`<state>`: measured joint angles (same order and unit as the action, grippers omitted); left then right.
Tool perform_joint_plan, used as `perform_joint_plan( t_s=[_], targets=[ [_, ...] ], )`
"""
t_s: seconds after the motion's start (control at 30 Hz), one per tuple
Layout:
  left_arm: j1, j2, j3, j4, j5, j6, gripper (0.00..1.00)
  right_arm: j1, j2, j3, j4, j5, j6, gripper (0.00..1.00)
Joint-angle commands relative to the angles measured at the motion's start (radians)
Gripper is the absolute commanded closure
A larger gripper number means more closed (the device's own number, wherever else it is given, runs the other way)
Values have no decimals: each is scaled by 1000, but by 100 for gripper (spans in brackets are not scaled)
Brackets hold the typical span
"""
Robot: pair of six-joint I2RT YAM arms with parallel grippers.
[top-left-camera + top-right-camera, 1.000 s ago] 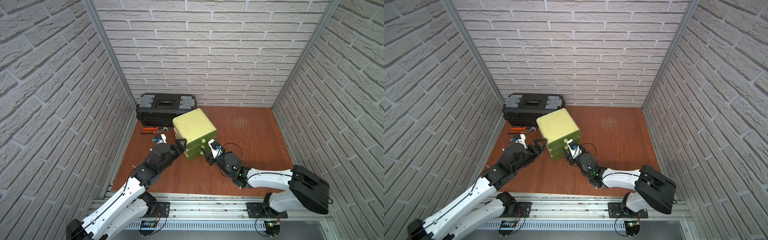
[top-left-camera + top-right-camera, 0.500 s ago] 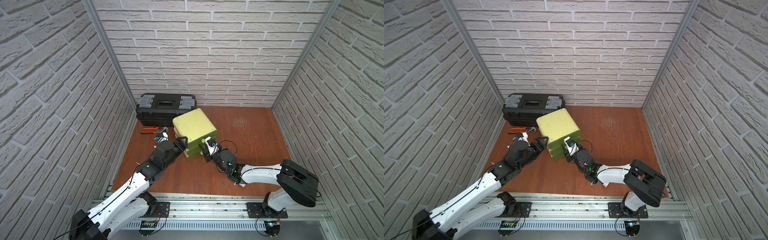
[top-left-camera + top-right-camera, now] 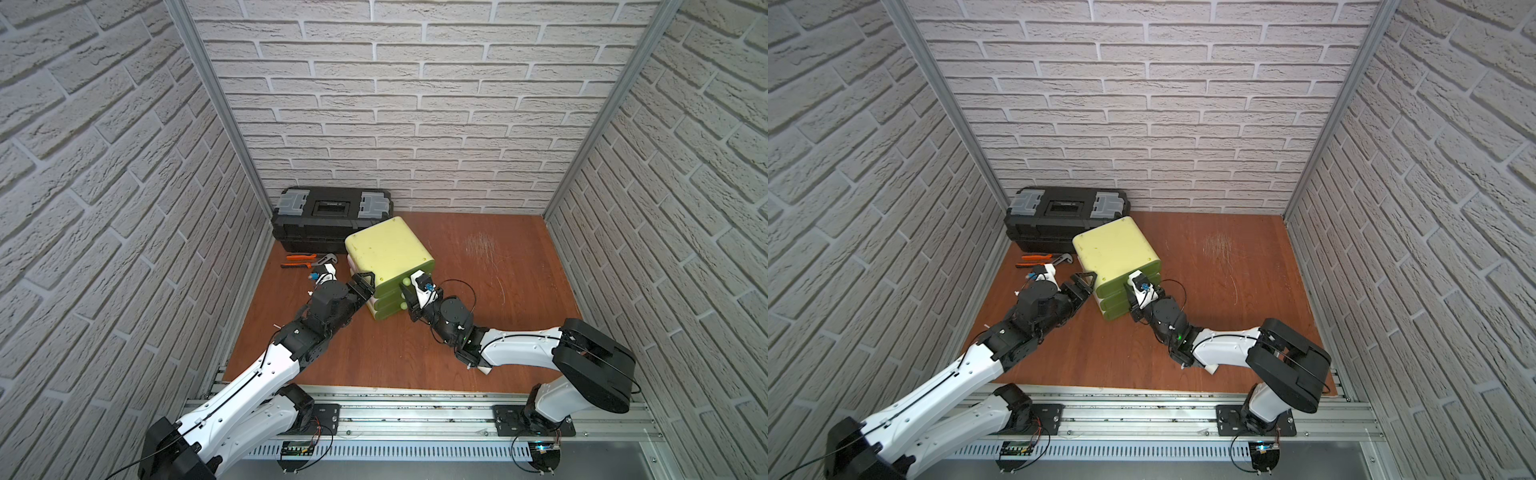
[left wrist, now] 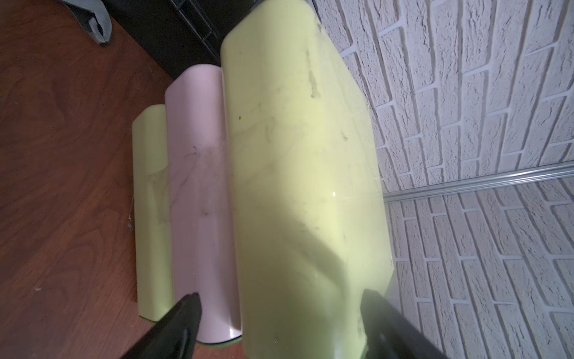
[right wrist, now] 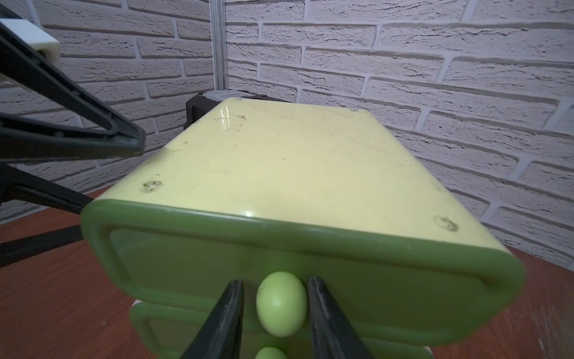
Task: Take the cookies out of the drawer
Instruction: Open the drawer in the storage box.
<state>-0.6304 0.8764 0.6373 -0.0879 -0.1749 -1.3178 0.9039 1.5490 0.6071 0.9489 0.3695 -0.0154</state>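
A pale yellow drawer unit with three green fronts stands mid-floor, and all its drawers are closed. The cookies are hidden. My right gripper is at the top drawer. Its fingers stand on either side of that drawer's round green knob, with a thin gap on one side. My left gripper is wide open, its fingers straddling the unit's top section at the left front corner. I cannot tell whether they touch it.
A black toolbox sits against the back wall behind the unit. Orange-handled pliers lie on the wooden floor to its left. Brick walls close in three sides.
My right gripper has moved in to the top drawer and its jaws have narrowed around the knob. My left gripper has edged forward onto the unit's corner.
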Motion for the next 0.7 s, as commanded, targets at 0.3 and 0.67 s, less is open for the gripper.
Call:
perform_joint_plan(
  t_s=[0.3, 0.67],
  targets=[
    [1, 11, 13, 71, -9, -21, 16, -2, 3, 21, 56, 27, -7, 73],
    [-1, 38, 15, 125, -17, -37, 17, 6, -88, -55, -7, 25, 7, 78]
  ],
)
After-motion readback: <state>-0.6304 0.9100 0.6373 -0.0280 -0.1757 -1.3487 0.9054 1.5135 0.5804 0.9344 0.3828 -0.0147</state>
